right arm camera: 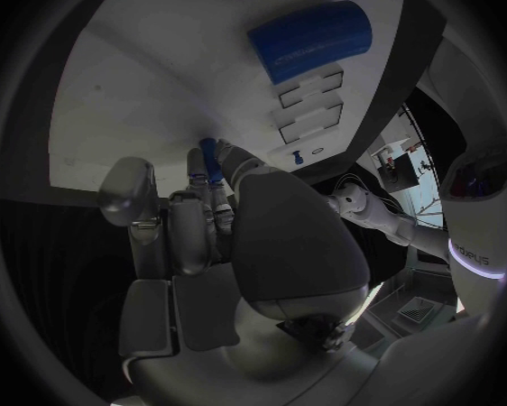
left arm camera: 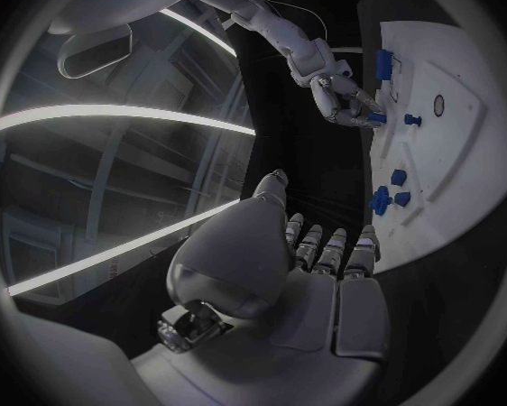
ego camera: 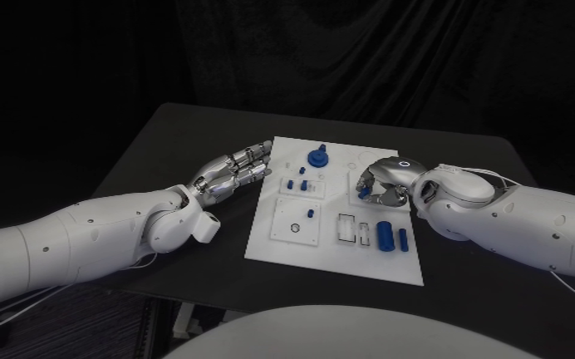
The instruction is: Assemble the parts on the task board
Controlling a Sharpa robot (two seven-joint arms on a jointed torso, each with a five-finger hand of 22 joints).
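While we look down from the head view, the board (ego camera: 314,243) lies mid-frame; our left hand (ego camera: 230,174) rests at its left edge with fingers together and nothing held, likely waiting, and our right hand (ego camera: 385,183) curls over the board's right part. From the left wrist, the right hand pinches a peg (left arm camera: 375,116) over the board, we judge. From the right wrist, the peg (right arm camera: 209,153) shows at the fingertips, touching the board, probably for seating, with a cylinder (right arm camera: 310,40) upper right.

Both arms wore smooth white rounded shells. The left hand (ego camera: 231,173) and right hand (ego camera: 385,183) were silver metal with segmented fingers. A thin white cable (ego camera: 488,173) looped along the right forearm.
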